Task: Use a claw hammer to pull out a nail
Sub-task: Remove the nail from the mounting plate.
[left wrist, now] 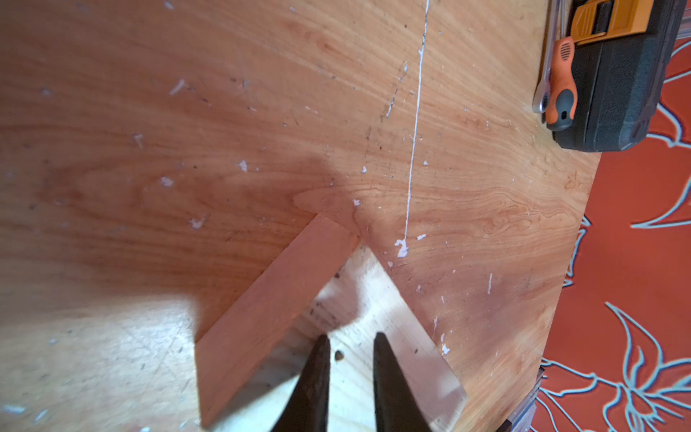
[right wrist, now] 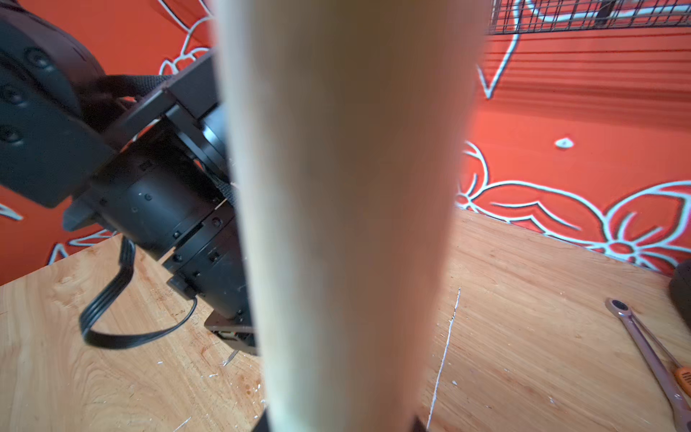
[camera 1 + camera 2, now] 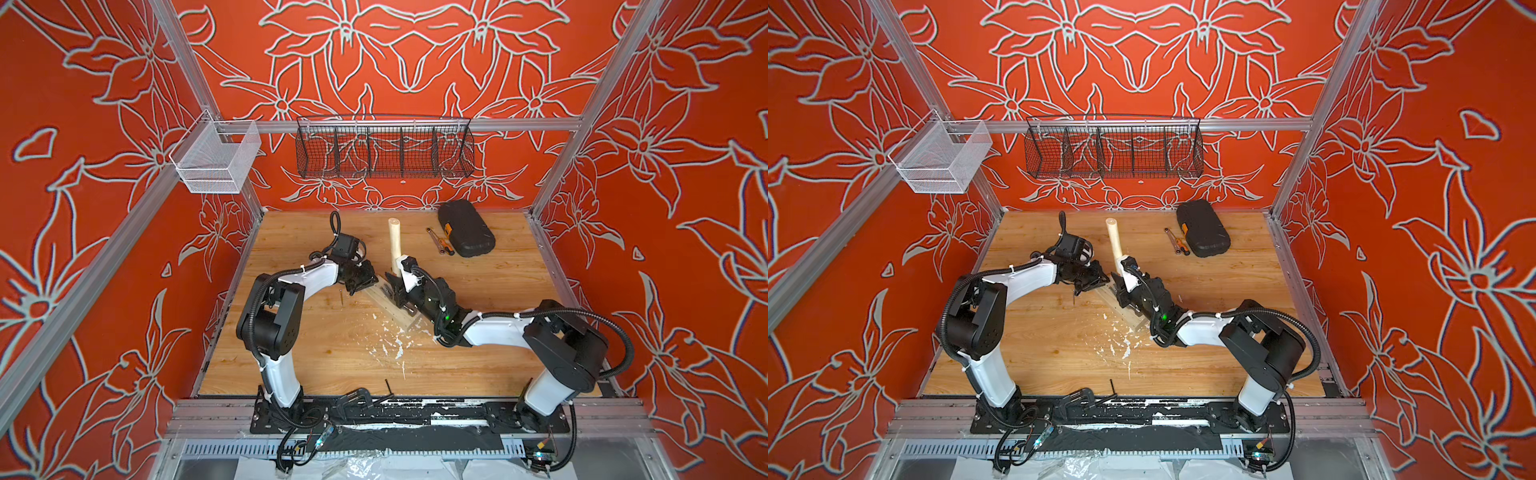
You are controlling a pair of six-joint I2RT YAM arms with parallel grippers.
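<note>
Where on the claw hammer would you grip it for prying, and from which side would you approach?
Grip the claw hammer on its wooden handle, jaws across the round shaft, coming from the side: it stands nearly upright over the wooden block, free end up. The right gripper holds it low; higher would probably give more leverage.

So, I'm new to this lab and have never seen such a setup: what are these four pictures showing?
Two robot arms stand at the near edge of a wooden table in a red-walled booth. The two wide pictures come from one camera head overhead. The two close-ups come from a camera on each arm's wrist. The right gripper is shut on the claw hammer, whose pale handle stands roughly upright and fills the right wrist view. The left gripper is open over a wooden block. Toward the back lie a black case, a wrench and an orange-handled screwdriver. I cannot make out a nail.
</note>
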